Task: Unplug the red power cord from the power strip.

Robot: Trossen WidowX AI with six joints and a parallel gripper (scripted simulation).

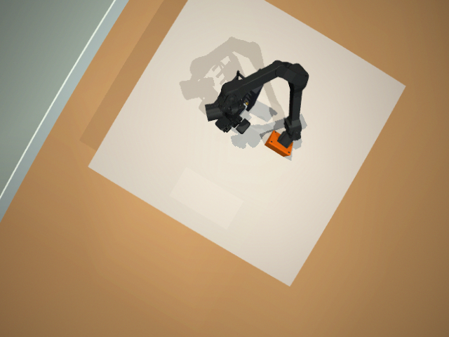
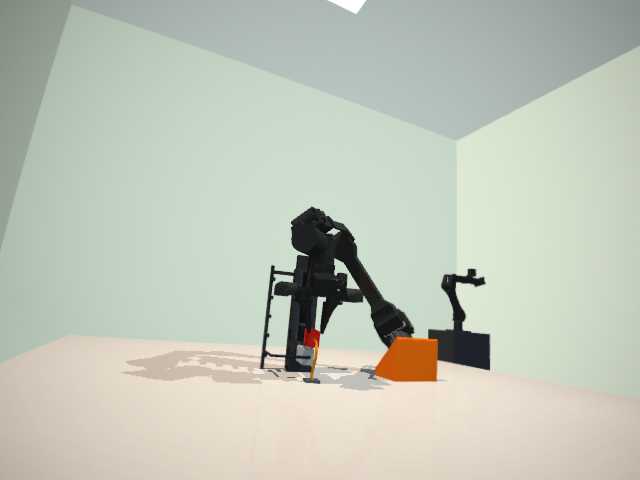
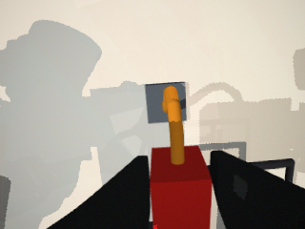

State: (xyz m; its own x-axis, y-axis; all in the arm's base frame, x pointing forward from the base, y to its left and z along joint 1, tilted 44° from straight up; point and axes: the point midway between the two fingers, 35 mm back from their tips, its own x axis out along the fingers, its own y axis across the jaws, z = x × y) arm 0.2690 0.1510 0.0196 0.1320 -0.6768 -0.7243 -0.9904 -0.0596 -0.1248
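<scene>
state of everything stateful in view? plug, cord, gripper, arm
gripper: shut on the red plug
red plug: clamped between the black fingers, held above the table
orange cord: attached to the plug, runs down to a small grey square on the table
power strip: not clearly identifiable in any view
arm: bent over, wrist pointing down

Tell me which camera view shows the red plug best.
The wrist view. The red plug fills the centre there, clamped between the black jaws, its orange cord running to a grey block. The exterior view shows it only as a small red patch beside the arm. In the top view the arm hides it.
</scene>
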